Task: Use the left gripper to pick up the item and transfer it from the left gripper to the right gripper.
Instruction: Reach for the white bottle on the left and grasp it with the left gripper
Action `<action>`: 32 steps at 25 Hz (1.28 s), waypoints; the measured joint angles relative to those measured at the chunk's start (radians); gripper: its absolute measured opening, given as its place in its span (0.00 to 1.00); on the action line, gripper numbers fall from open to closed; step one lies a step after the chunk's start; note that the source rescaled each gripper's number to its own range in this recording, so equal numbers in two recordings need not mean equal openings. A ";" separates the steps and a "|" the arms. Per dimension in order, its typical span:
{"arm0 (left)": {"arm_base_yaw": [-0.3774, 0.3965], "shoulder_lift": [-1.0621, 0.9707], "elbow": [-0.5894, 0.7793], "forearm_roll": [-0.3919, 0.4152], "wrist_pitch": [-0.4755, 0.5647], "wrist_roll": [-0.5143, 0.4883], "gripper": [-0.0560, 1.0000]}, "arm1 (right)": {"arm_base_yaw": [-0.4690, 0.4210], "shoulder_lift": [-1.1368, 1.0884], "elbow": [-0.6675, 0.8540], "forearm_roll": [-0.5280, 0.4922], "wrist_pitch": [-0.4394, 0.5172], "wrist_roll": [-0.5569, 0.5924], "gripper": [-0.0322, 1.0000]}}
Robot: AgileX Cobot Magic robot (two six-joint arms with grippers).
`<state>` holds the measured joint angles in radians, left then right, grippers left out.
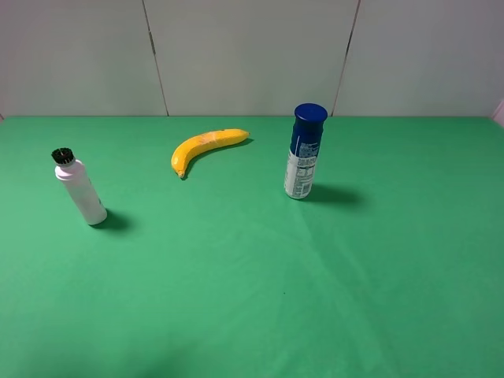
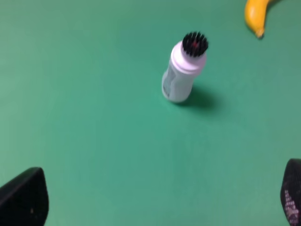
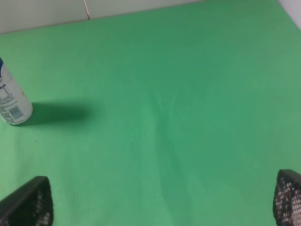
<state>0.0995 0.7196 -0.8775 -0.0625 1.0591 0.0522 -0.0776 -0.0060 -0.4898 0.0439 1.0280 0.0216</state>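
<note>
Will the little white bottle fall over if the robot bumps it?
Probably, yes: the white bottle stands upright, tall and narrow, so it likely tips easily. Its round body would likely roll afterwards. The smooth plastic may be slippery.

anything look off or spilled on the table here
Nothing stands out. The white bottle and the spray can both stand on their bases, the banana lies flat between them, and nothing has spilled on the green cloth, which shows only a faint crease.
</note>
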 joint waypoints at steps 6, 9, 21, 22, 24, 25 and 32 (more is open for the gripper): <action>-0.001 0.202 -0.040 0.000 -0.007 -0.010 1.00 | 0.000 0.000 0.000 0.000 0.000 0.000 1.00; -0.003 0.298 -0.074 0.000 -0.015 -0.011 1.00 | 0.000 0.000 0.000 0.000 0.000 0.000 1.00; -0.033 0.594 -0.139 0.001 -0.056 -0.023 1.00 | 0.000 0.000 0.000 0.000 0.000 0.000 1.00; -0.043 0.610 -0.139 0.002 -0.067 -0.032 1.00 | 0.000 0.000 0.000 0.000 0.000 0.000 1.00; -0.067 0.640 -0.139 0.002 -0.087 -0.052 1.00 | 0.000 0.000 0.000 0.000 0.000 0.000 1.00; -0.079 0.655 -0.139 0.002 -0.096 -0.064 1.00 | 0.000 0.000 0.000 0.000 0.000 0.000 1.00; -0.181 0.745 -0.139 0.076 -0.153 -0.162 1.00 | 0.000 0.000 0.000 0.000 0.000 0.000 1.00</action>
<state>-0.0819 1.4647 -1.0166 0.0137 0.9064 -0.1102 -0.0776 -0.0060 -0.4898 0.0439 1.0280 0.0216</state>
